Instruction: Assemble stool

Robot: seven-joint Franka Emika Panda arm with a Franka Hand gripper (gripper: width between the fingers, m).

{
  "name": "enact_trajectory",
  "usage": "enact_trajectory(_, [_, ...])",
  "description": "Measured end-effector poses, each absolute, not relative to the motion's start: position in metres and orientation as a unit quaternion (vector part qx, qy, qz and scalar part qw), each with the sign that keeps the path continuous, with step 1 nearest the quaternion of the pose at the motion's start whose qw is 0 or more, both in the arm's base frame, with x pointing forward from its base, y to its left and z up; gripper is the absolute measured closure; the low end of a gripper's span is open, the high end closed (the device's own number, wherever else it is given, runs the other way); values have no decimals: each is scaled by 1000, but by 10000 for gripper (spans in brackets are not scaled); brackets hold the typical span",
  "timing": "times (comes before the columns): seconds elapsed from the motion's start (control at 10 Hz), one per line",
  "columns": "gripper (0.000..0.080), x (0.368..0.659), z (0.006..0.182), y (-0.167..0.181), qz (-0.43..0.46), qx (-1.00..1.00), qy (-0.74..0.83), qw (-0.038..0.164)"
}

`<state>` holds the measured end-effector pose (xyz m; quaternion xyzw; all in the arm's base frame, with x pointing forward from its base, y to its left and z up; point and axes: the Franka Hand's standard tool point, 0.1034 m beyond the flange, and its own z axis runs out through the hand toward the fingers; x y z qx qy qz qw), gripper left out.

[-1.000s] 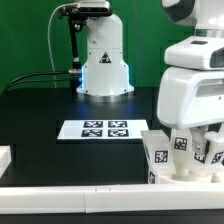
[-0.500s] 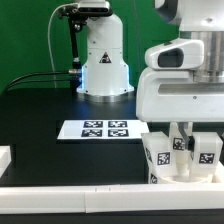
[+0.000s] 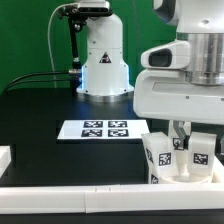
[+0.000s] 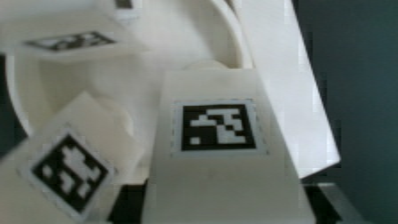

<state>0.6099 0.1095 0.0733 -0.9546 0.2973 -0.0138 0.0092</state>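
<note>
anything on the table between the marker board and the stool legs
Nothing: in the exterior view only a narrow strip of bare black table separates the marker board from the tagged stool legs.

Black table (image 3: 40, 110). Marker board (image 3: 103, 129) lies flat mid-table. White rail (image 3: 70, 200) along front edge. Stool (image 3: 165, 160) parts stand near front right corner.

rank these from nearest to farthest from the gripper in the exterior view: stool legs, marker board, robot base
1. stool legs: right at the gripper, on the exterior view's right.
2. marker board: flat on the table, toward the exterior view's left of the gripper.
3. robot base: farthest, at the back of the table.
</note>
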Motion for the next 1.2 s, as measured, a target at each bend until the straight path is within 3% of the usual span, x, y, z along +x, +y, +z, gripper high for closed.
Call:
enact_trajectory(0.2, [465,606,72,108,-10,-900,435,15])
enact_trajectory(0.6, [465,605,70,106,-5,-852,524,13])
enact_trajectory(1.0, [465,600,69,106,18,-672,740,30])
enact_trajectory(1.2, [465,600,69,106,18,-647,762,29])
